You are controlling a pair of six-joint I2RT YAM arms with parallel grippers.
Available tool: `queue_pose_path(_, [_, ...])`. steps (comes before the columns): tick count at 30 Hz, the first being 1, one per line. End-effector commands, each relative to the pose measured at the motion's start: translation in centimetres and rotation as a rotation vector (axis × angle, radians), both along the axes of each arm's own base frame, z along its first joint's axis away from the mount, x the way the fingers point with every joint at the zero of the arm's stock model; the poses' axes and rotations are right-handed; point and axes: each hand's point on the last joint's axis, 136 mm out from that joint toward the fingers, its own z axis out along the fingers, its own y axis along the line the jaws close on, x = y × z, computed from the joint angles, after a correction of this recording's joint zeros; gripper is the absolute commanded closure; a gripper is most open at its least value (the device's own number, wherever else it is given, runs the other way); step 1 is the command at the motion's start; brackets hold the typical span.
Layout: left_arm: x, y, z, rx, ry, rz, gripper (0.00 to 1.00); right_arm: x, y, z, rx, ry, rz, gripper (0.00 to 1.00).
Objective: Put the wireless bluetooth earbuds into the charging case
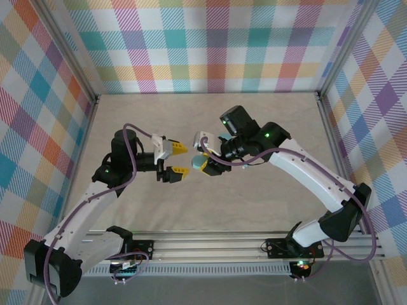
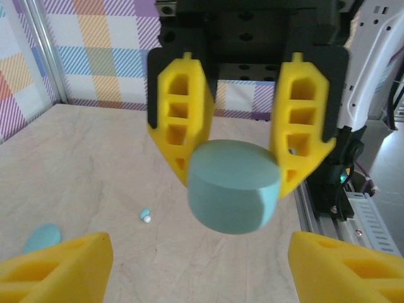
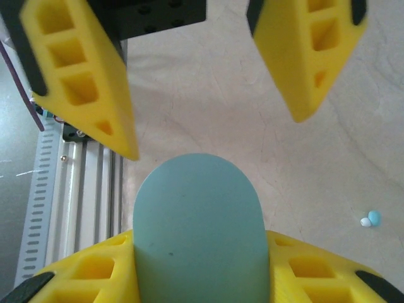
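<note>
Case gripped, bud lying loose
We saw the right gripper (image 3: 201, 273) clamped on the charging case (image 3: 199, 208), the left gripper (image 3: 196, 63) spread wide at frame top, one earbud (image 3: 371, 219) lying lower right.

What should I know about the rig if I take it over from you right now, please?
Left gripper: open, empty, facing the case.
Right gripper: shut on the teal charging case, held above the table.
One earbud lies loose on the table; a flat teal piece lies near it, and I cannot tell what it is.
Done: the case is off the table. It looks closed, with no bud seen in it.
Left: open the case, pick up the earbud, seat it.
</note>
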Motion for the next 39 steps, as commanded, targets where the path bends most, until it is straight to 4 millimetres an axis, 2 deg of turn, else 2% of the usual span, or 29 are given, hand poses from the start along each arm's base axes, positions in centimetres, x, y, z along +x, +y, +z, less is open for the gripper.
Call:
queue_pose_path(1, [0.0,-0.6,0.4,-0.020,-0.018,-0.017,0.27,-1.0,0.7,1.3,0.040,-0.006,0.070,0.91])
queue_pose_path(23, [-0.8,-2.2,0.3,-0.015,0.013,-0.097,0.30,-1.4,1.1,1.2,0.034,-0.016,0.091,0.91])
queue_pose_path(28, [-0.9,-2.4,0.3,-0.017,0.021,-0.112,0.36,-1.3,1.0,0.9,0.024,-0.015,0.090,0.91])
queue_pose_path(39, [-1.3,-2.5,0.6,-0.020,0.013,-0.121,0.33,-1.1,1.2,0.1,0.002,-0.003,0.090,0.91])
